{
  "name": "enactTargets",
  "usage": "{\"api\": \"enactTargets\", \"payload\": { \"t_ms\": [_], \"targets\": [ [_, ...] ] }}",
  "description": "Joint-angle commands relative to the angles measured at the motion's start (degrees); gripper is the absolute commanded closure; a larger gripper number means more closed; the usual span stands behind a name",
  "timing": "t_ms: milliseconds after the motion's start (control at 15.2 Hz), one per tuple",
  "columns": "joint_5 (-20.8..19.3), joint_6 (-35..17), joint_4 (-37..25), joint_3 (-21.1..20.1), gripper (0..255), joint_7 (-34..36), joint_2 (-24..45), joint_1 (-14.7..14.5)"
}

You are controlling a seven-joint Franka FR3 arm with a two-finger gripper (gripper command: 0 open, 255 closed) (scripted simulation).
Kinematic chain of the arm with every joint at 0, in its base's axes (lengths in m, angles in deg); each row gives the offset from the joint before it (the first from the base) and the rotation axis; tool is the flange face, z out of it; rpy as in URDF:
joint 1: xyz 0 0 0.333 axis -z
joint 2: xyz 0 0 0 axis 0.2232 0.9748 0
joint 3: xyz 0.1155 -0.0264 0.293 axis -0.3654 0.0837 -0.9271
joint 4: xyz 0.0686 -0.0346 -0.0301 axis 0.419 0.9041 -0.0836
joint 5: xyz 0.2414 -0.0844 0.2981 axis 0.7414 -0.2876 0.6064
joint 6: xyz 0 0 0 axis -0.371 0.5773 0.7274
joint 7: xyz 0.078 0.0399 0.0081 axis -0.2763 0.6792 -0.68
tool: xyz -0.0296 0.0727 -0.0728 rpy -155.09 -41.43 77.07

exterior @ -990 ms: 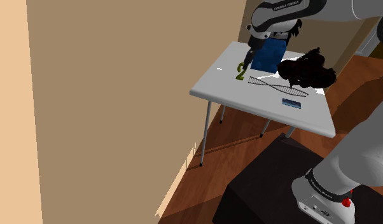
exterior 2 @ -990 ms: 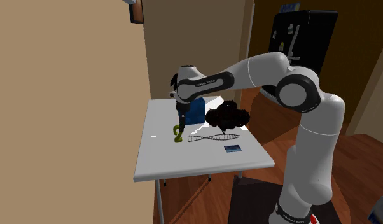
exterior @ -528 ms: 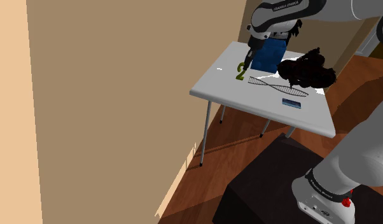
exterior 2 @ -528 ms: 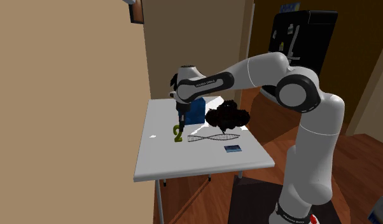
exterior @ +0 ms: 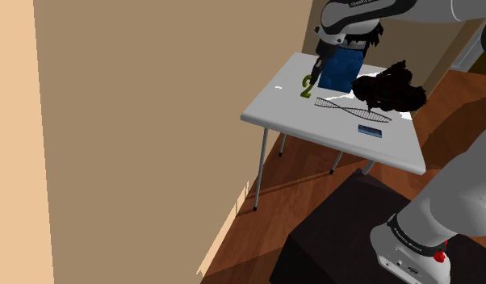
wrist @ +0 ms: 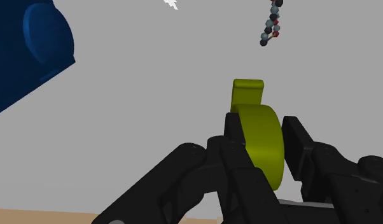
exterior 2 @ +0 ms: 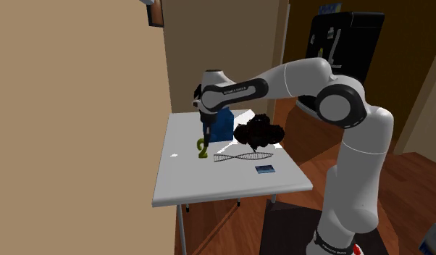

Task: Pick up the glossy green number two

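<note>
Gripper (wrist: 261, 136) clamped on the green number two (wrist: 249, 95) across its curved stroke; looks rigid, light, probably slick; a firm pinch suits.

arm (exterior 2: 303, 76): rising from the stand, elbow bent high, forearm stretched level toward the second exterior view's left | wrist: turned down | tool (exterior 2: 204, 136) (exterior: 315, 75) (wrist: 263, 127): pointing straight down | fingers (wrist: 233, 130): clamped on both flat faces of green two (wrist: 247, 92), gripped at its upper curve
</note>
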Motion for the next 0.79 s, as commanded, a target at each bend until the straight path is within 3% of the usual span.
{"api": "enactTargets", "payload": {
  "t_ms": [0, 726],
  "targets": [
    [-0.2, 1.6, -1.2, 0.0, 255, 0.2, -0.4, 0.0],
    [-0.6, 8.5, -7.7, 0.0, 255, 0.7, -0.9, 0.0]
  ]
}}
